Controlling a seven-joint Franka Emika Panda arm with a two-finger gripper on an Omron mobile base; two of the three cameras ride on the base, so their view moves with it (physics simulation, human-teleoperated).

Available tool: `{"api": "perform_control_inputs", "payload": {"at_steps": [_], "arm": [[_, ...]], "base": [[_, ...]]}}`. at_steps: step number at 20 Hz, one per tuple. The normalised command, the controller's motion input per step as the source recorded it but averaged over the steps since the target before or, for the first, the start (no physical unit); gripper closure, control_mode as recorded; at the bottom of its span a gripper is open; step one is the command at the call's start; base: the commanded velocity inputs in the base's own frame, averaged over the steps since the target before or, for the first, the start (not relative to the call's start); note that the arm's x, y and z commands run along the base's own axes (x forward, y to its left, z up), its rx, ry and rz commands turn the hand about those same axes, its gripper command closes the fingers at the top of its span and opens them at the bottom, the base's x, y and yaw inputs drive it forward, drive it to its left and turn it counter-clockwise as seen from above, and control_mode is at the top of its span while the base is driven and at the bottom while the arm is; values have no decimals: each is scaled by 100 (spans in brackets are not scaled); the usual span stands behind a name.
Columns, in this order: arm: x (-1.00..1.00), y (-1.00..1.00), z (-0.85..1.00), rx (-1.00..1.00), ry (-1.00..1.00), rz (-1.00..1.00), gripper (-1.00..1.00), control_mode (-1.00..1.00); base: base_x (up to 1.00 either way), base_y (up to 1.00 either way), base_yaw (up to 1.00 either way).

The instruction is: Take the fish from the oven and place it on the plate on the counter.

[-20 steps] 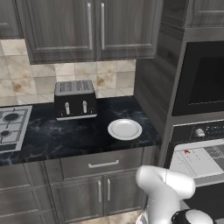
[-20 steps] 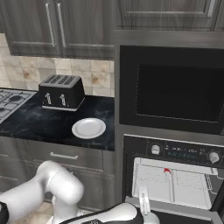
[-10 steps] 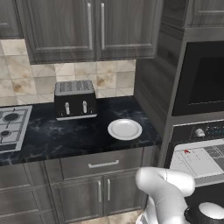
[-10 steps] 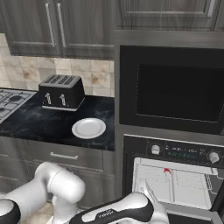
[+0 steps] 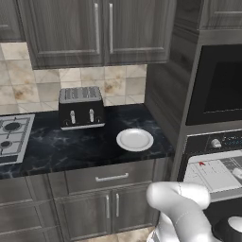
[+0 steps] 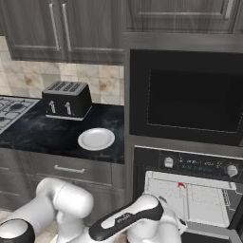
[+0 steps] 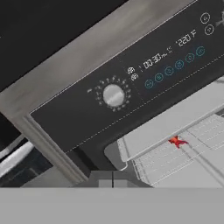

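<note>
The fish (image 7: 176,141) lies on the pale grey rack tray (image 7: 188,153) of the oven (image 6: 199,166), near the tray's back edge and just under the knobbed control strip; in the hand view it sits up and to the right of the gripper (image 7: 112,179), apart from it, with bare rack between. Its long axis I cannot tell: it reads as a small splayed red-orange mark, far smaller than the tray. The two dark tips meet with no gap and nothing between them, so the claw is closed and empty; I judge it must open before any grasp, and travel forward over the tray's front lip to reach the fish. The plate (image 5: 134,139) waits bare and white on the counter (image 5: 85,146), well off to the left of the oven, near the toaster (image 5: 80,108).
</note>
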Motion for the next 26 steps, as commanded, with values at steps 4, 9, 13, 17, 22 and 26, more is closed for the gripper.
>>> {"api": "perform_control_inputs", "payload": {"at_steps": [4,9,13,17,22,26], "arm": [[22,-11,-54,-40,-8,12,100,-100],[29,-32,-68,-31,-9,7,100,-100],[44,-37,-39,-14,0,0,100,-100],[38,-32,-45,-2,4,0,100,-100],[49,-31,-44,-1,2,7,100,-100],[49,-29,-37,0,0,10,100,-100]], "base": [[0,0,0],[0,0,0],[0,0,0],[0,0,0],[0,0,0],[0,0,0]]}}
